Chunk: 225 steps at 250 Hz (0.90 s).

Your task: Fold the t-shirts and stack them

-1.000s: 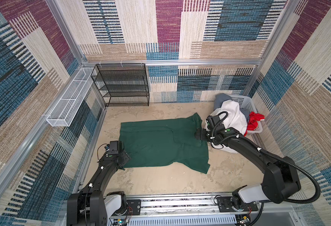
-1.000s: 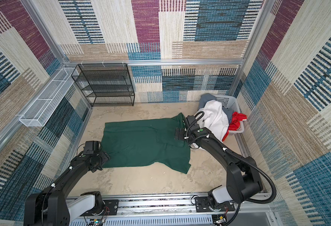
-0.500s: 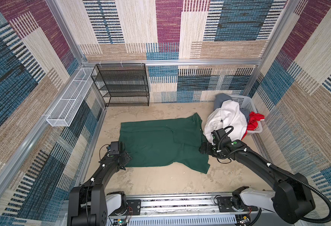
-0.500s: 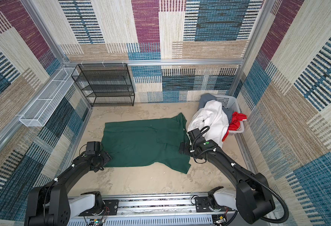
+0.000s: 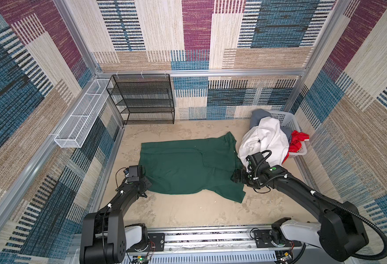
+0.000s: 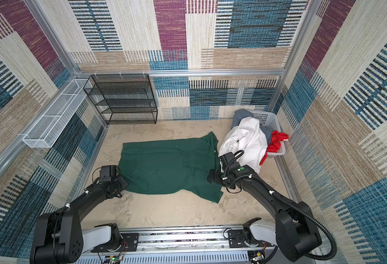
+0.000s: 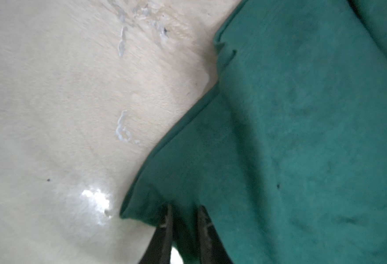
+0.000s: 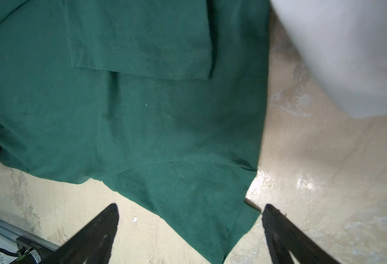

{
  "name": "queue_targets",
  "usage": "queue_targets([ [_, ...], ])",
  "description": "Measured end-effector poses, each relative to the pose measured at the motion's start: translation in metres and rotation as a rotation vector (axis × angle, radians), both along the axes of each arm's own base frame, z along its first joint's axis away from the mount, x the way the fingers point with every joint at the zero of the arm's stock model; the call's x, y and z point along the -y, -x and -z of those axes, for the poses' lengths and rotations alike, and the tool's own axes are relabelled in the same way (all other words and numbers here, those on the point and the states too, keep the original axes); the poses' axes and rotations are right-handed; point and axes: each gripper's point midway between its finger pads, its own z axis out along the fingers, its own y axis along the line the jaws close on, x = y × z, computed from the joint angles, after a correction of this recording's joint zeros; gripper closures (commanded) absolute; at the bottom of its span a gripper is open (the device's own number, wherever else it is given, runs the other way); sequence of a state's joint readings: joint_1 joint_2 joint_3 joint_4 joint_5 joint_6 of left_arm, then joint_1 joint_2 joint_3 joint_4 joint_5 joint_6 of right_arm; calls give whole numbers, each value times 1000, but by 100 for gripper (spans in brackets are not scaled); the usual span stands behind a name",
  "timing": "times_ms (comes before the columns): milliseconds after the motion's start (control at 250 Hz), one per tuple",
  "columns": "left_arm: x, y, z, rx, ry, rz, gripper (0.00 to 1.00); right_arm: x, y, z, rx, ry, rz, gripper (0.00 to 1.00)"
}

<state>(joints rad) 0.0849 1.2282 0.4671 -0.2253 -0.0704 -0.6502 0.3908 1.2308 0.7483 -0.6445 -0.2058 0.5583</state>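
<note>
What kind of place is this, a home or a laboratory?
Probably a laboratory test cell, not a home: two robot arms on a metal rail, aluminium frames holding patterned wall panels, and a laundry basket near a green t-shirt laid out flat.

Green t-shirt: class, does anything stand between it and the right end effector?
Nothing visible does. The right end effector, open, hangs over an edge of the green t-shirt; the white t-shirt lies beside, not between.
</note>
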Motion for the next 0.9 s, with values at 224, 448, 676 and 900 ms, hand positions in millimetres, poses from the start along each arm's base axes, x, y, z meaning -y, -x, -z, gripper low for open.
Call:
queue_targets([
  [224, 5, 11, -5, -19, 16, 24, 100, -3, 3, -4, -16, -7, -26, 1],
  [448, 5, 15, -17, 10, 11, 28, 100, 3, 11, -1, -35, 22, -36, 6],
  [676, 5, 12, -29, 27, 10, 27, 100, 5, 35, 16, -94, 5, -50, 19],
  [900, 5, 11, -34, 44, 10, 28, 100, -2, 65, 36, -168, -23, -79, 23],
])
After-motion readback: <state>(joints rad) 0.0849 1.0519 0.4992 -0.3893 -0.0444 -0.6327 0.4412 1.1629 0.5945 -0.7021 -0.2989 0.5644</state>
